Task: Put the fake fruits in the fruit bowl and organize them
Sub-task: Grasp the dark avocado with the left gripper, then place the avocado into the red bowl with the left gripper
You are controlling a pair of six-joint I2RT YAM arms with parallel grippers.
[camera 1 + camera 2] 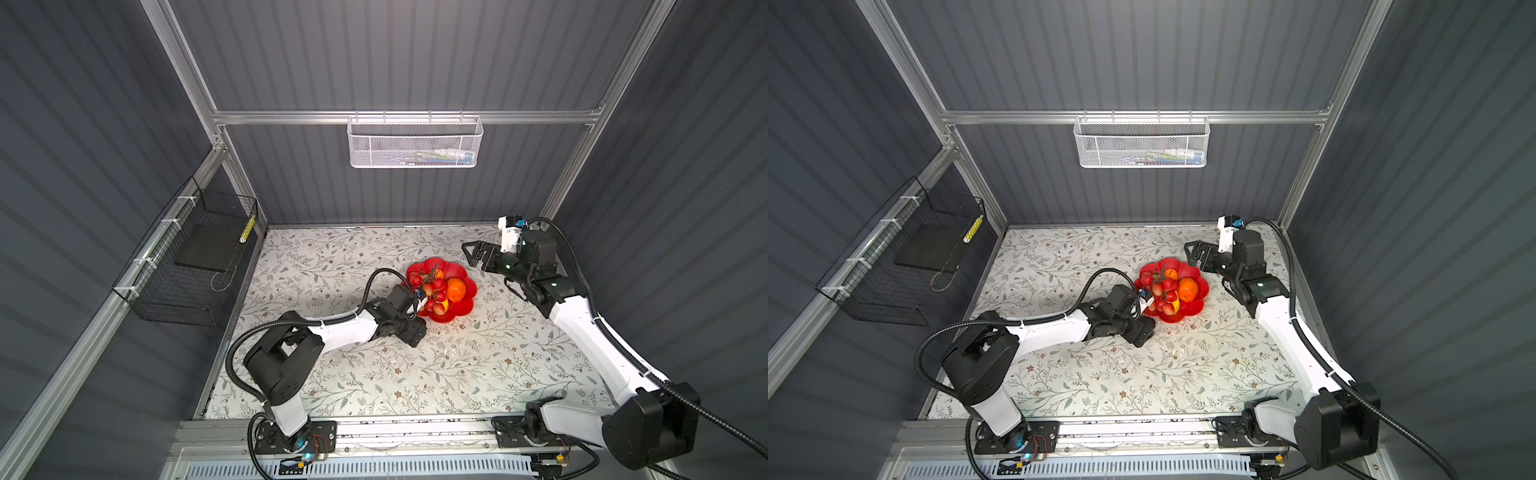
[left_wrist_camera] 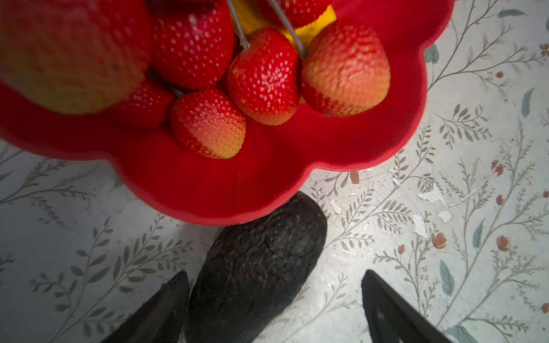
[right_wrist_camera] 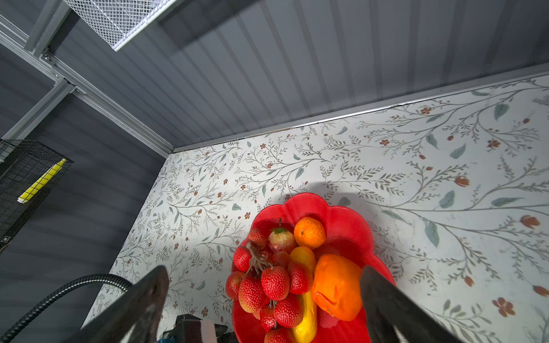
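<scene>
One fruit is left outside the fruit bowl (image 2: 208, 190): the avocado (image 2: 258, 267) lies on the table (image 1: 374, 374) at about 7 o'clock of the bowl, its far end tucked just under the scalloped rim. In both top views the left arm's wrist hides it.

The left claw (image 2: 276, 274) stands wide around the avocado. One finger is right against its side and the other is well clear, so nothing is gripped yet. The right claw (image 1: 471, 254) hangs at about 1 o'clock of the bowl, wide open and empty.

The grip looks off-centre to me. If the claw closes like this, the far finger may shove the avocado sideways, and a rounded fruit could roll or squirt out. Lifted straight up, its tucked end might catch the rim and tip or drag the shallow dish.

The bowl is crowded too. The bunch of red berries (image 3: 273, 282), the yellow fruit (image 3: 303, 258), the big orange (image 3: 337, 286), the small orange (image 3: 309, 232) and a single strawberry (image 3: 281, 240) fill most of it. An avocado dropped on that heap could slide off or knock a berry over the edge.
</scene>
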